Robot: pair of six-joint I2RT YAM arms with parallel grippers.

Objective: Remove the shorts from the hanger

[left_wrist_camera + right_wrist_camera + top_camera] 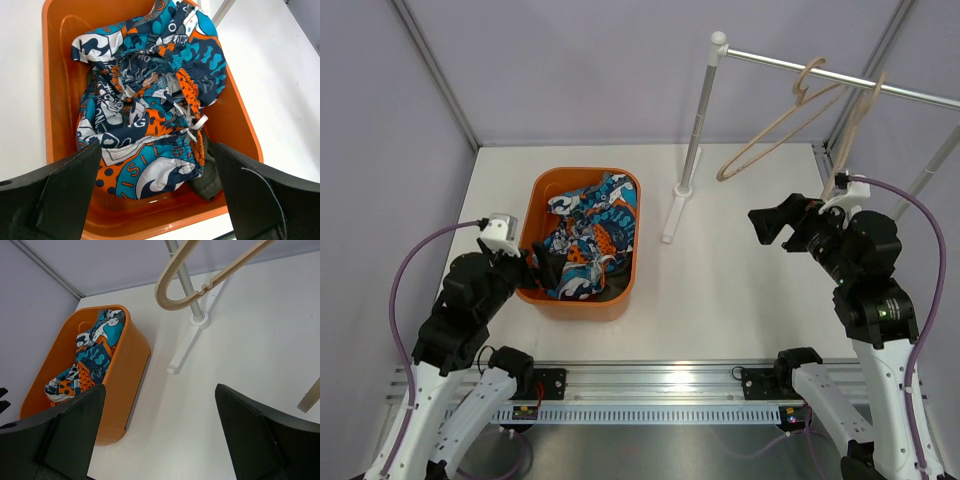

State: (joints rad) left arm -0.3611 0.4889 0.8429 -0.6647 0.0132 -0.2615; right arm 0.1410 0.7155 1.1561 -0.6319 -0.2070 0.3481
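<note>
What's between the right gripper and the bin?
Top view: only the rack foot, on otherwise bare table, between right gripper and bin.

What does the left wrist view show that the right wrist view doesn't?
Left wrist only: the white drawstring and dark green fabric tucked under the printed shorts. Right wrist only: a bare hanger. Both: the orange bin holding the printed shorts.
</note>
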